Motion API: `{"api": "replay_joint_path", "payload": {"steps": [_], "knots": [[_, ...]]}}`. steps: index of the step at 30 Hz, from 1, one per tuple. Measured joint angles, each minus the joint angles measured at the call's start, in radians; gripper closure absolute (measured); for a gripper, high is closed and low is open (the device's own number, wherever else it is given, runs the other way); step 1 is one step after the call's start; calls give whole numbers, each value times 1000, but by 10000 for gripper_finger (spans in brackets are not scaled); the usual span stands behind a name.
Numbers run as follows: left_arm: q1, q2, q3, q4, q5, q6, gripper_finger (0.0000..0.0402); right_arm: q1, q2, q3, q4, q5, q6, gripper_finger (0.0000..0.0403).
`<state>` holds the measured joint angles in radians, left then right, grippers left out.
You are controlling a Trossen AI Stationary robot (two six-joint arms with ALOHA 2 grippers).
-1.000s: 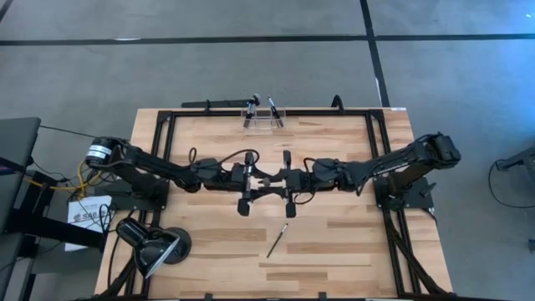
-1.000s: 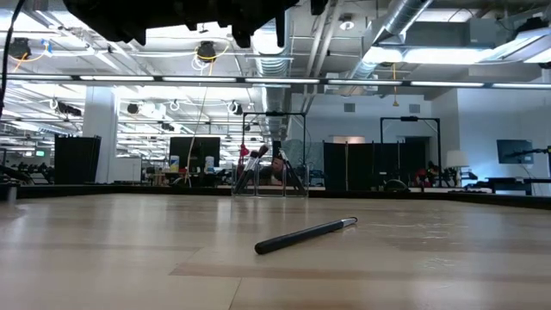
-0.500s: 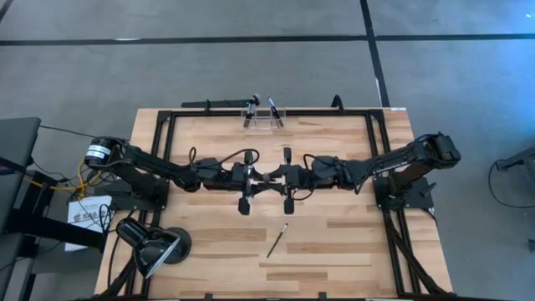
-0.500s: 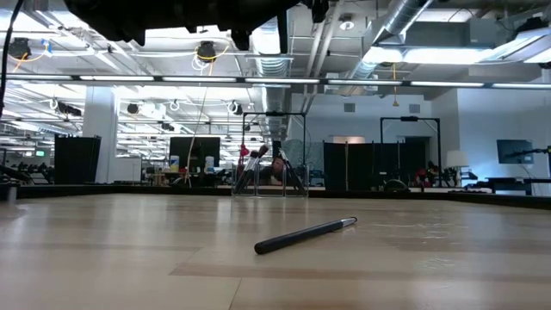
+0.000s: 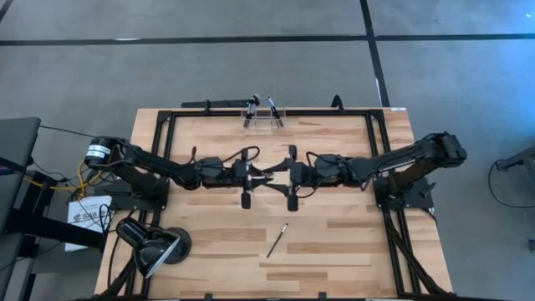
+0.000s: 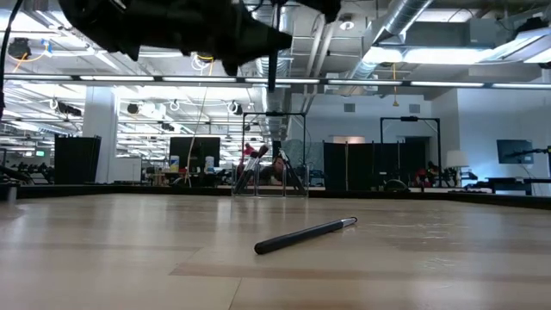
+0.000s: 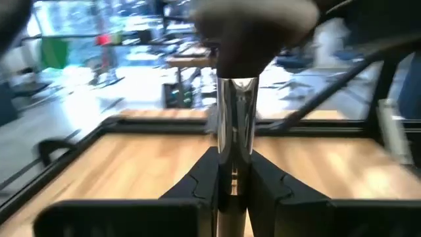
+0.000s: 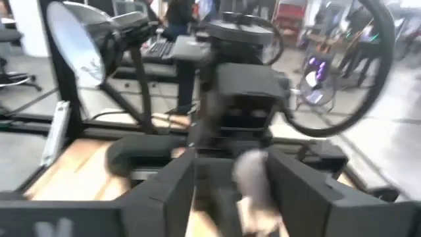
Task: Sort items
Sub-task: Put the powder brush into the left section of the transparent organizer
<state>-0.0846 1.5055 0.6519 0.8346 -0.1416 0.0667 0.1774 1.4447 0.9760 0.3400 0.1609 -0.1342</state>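
A makeup brush with a silver ferrule (image 7: 233, 112) and a broad bristle head (image 7: 253, 26) stands upright above the table's middle, with my left gripper (image 5: 267, 174) shut on it. Its dark handle (image 6: 272, 73) points down below the gripper. My right gripper (image 5: 284, 172) faces the left one from the right, open, its fingers (image 8: 299, 191) on either side of the blurred brush head (image 8: 253, 178) without a visible touch. A second brush (image 5: 277, 240) lies flat on the table nearer the front. A clear holder (image 5: 263, 115) with brushes stands at the far edge. My left gripper pinches the brush between its two fingers at the lower end of the silver ferrule (image 7: 232, 164). The fingers come level from the table's left and lie across the brush. The brush stands upright, bristle head up, lifted clear of the table.
A black desk lamp (image 5: 155, 242) stands at the table's near left corner. A black frame rail (image 5: 267, 107) runs around the table's edges. Bare wood lies around the loose brush (image 6: 306, 234) in the near half.
My left gripper has shut on the brush and my right gripper has opened and let it go. Both hands have shifted a little toward the far edge. In the low view the left gripper has sunk into the picture, with the brush handle pointing down below it.
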Motion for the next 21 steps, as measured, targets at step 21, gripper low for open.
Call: {"api": "replay_joint_path", "payload": {"steps": [21], "knots": [[555,-62,-41,0,-22,-91,356,141,-203,1,-229,234,-8,202]]}}
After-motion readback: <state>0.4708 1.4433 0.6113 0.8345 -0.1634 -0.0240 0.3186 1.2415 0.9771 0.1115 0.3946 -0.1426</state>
